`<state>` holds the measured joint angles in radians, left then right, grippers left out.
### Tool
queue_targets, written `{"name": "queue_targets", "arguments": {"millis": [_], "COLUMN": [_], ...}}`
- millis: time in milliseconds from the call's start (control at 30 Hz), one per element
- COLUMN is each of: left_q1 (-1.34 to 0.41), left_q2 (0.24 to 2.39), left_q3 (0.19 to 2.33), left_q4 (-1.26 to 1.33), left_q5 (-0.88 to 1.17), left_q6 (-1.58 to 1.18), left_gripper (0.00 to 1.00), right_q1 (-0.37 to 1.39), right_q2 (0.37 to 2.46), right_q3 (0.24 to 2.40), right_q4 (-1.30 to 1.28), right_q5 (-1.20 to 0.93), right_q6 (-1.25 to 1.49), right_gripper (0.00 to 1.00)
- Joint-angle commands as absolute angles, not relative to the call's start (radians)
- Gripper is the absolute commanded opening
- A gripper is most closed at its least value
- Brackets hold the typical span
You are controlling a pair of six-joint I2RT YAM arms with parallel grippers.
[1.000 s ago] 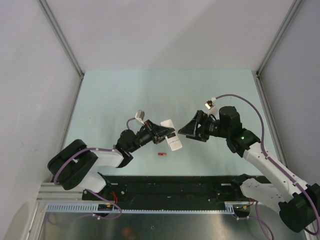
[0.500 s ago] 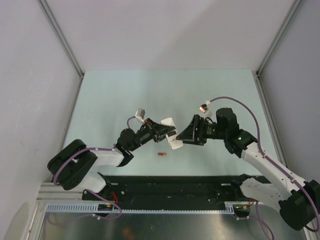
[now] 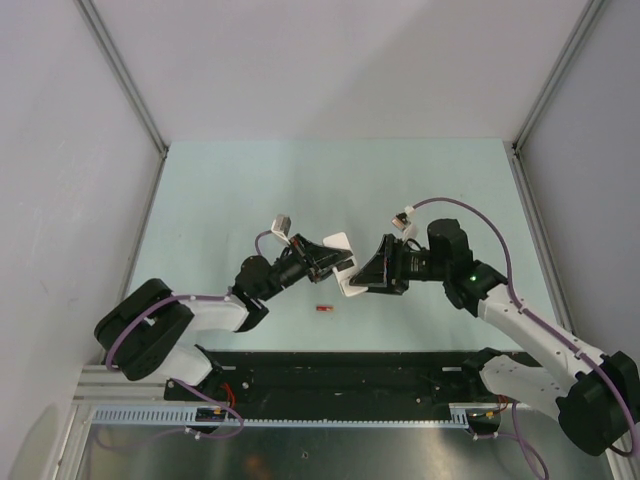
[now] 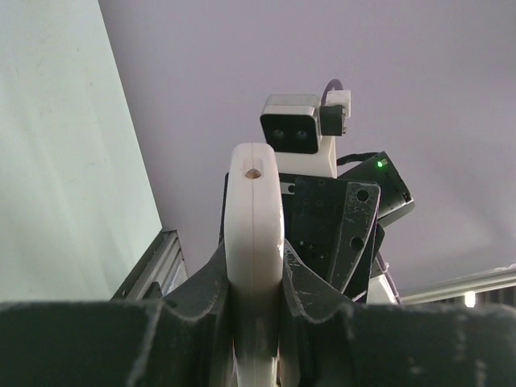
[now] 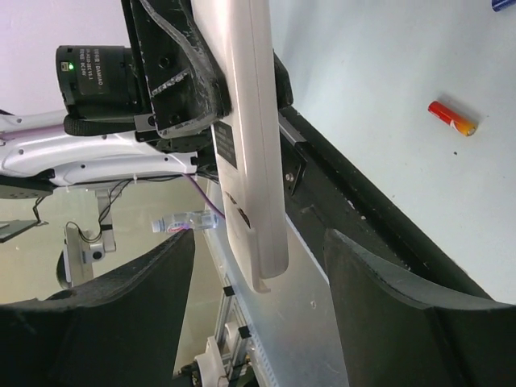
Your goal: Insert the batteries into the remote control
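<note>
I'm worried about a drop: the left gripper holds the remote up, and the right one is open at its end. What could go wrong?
The open right gripper straddles the remote at its free end; closing off-centre could twist it out of the left gripper. If it slips, it could land on the red battery lying on the table and knock it away.

the left arm (image 3: 205,315) and right arm (image 3: 530,335) are built from white links and black joints. purple cables (image 3: 452,200) are routed along both. the left gripper (image 3: 338,264) and right gripper (image 3: 362,280) are moulded in black.
</note>
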<state>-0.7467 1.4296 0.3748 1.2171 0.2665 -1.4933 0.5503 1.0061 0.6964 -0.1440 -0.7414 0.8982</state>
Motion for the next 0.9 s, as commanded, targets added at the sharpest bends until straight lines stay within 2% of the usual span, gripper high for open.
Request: {"name": "queue_targets", "arguments": {"millis": [0,467,867], "left_q1": [-0.758,-0.767,-0.767], "left_q2": [1.388,1.370,1.374], "left_q3": [0.411,0.408,0.405], "left_q4": [1.275,1.272,1.266], "left_q5": [0.268,0.262,0.247], "left_q6": [-1.509,-1.511,-1.509], "left_gripper": [0.00,0.00,0.00], "right_q1": [0.554,0.554,0.558], "right_q2": [1.012,1.040,1.023], "right_q3": [0.689,0.684,0.683], "right_q4": [-0.043,0.023,0.012], "right_q5": [-0.778,-0.785,-0.787], "right_q6": [0.933,0.948,0.953], "right_gripper": [0.69,0.57,0.57]}}
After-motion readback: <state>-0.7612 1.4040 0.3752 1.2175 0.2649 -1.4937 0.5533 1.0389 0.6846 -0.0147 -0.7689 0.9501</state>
